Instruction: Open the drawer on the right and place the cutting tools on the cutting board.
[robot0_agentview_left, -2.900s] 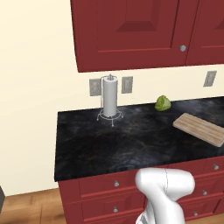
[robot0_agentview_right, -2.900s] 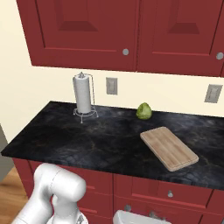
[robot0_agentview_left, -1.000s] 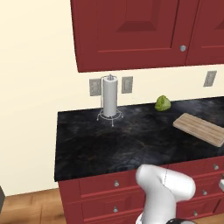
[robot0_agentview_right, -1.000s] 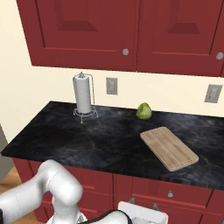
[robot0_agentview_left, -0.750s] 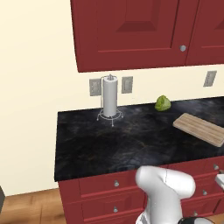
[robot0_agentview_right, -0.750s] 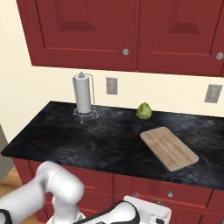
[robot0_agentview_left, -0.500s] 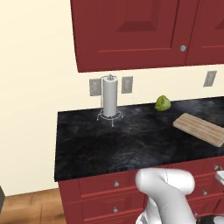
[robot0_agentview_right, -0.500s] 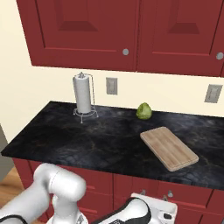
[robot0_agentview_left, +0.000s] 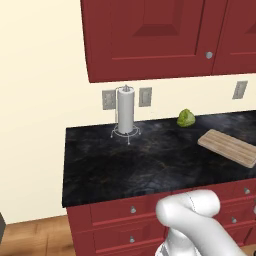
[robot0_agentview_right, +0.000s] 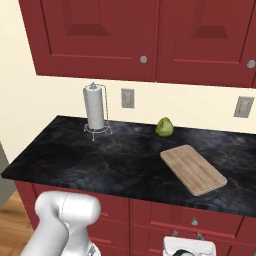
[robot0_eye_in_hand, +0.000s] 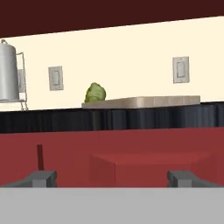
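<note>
In hand view, gripper (robot0_eye_in_hand: 112, 178) wide before drawer (robot0_eye_in_hand: 148, 168) front.

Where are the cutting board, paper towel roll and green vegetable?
cutting board (robot0_agentview_right: 193, 169): right base view, middle of its top face.
paper towel roll (robot0_agentview_right: 94, 107): right base view, middle of the white roll.
green vegetable (robot0_agentview_left: 186, 118): left base view, centre of its body.

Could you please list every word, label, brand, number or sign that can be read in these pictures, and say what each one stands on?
There are none: the paper towel roll, the wall outlets, the cutting board, the cabinet doors and the drawer fronts all show plain surfaces, with no lettering or marks.
</note>
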